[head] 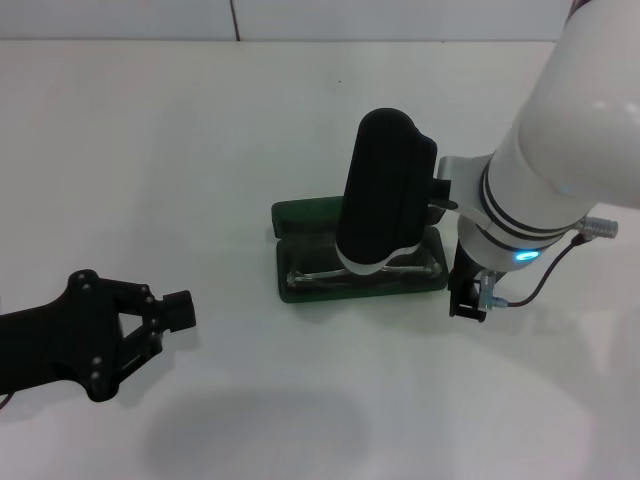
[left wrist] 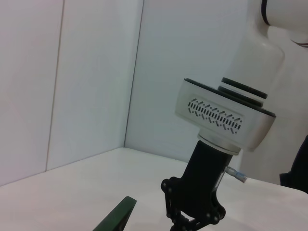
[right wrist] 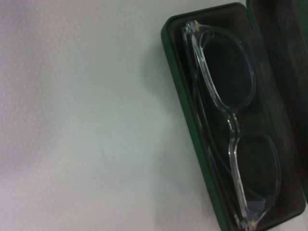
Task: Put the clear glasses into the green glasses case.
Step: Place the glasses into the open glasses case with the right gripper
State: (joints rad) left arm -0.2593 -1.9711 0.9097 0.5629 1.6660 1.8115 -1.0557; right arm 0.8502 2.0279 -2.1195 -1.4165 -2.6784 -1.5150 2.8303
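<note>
The green glasses case (head: 292, 283) lies open at the table's middle, its lid (head: 305, 214) folded back. In the right wrist view the clear glasses (right wrist: 231, 125) lie folded inside the case (right wrist: 185, 110) on its dark lining. A black cylindrical part of my right arm (head: 385, 190) hides the middle of the case in the head view. My right gripper (head: 466, 305) points down just off the case's right end; the left wrist view shows it (left wrist: 186, 225) beside the lid's edge (left wrist: 118, 216). My left gripper (head: 178, 310) rests shut at the lower left, far from the case.
White tabletop (head: 150, 150) all around the case, with a white wall behind its far edge. A thin cable (head: 545, 275) loops from my right wrist.
</note>
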